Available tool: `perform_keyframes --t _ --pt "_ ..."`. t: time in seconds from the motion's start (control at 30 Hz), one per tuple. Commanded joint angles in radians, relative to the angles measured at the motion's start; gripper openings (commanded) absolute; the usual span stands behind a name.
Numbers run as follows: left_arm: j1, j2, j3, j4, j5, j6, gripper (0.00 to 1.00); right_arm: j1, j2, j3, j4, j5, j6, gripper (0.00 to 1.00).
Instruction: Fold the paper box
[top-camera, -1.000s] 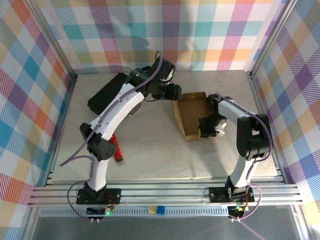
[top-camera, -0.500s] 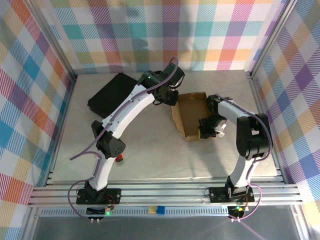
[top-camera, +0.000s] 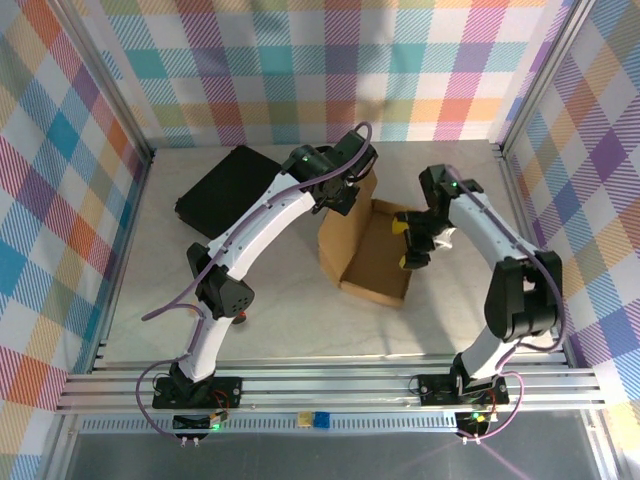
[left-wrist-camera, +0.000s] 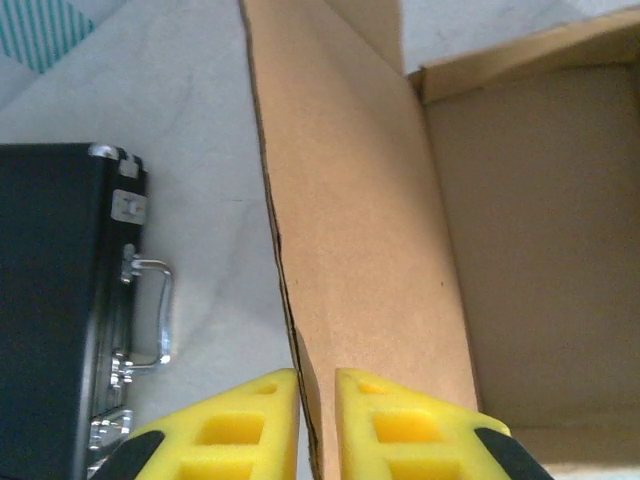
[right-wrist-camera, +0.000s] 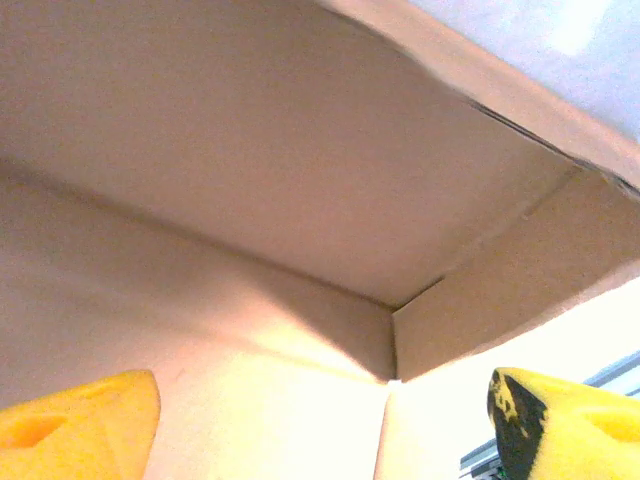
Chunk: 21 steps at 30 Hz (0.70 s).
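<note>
The left fingers (left-wrist-camera: 235, 425) have pinched the paper box (top-camera: 350, 240) wall and tipped it up, while the right fingers (right-wrist-camera: 85, 415) have let go, wide inside, so folding can proceed.

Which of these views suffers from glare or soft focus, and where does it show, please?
Right wrist: the paper box interior glows washed-out near its lower corner, and the yellow fingers at the frame's bottom look soft; left wrist: evenly lit, with small glints on the metal handle of the black case; top external: sharp and evenly lit.
</note>
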Motion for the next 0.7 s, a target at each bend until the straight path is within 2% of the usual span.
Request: perform_keyframes --t 0.0,0.1,0.23,0.37,0.43,0.53,0.67 --pt "-0.011 -0.027 0.01 -0.003 -0.075 0.106 0.17 0.007 -0.079 0.074 -0.057 0.082 -0.141 0.86" --pt "-0.012 -0.04 0.005 0.01 -0.086 0.164 0.18 0.002 -0.12 0.071 0.086 0.13 -0.409 0.84" --pt "-0.01 -0.044 -0.001 0.039 -0.124 0.239 0.14 0.002 -0.151 0.068 0.206 0.175 -0.81 0.8" --pt "-0.015 -0.056 -0.043 0.109 -0.186 0.308 0.11 -0.019 -0.236 -0.064 0.441 0.13 -1.129 0.8" --pt "-0.031 -0.089 -0.113 0.192 -0.215 0.378 0.08 -0.032 -0.269 -0.133 0.564 0.101 -1.297 0.8" --pt "-0.061 -0.174 -0.306 0.408 -0.272 0.538 0.0 -0.085 -0.274 -0.201 0.71 0.035 -1.517 0.83" --pt "-0.066 -0.247 -0.472 0.615 -0.251 0.692 0.0 -0.168 -0.184 -0.158 0.741 -0.064 -1.732 0.87"
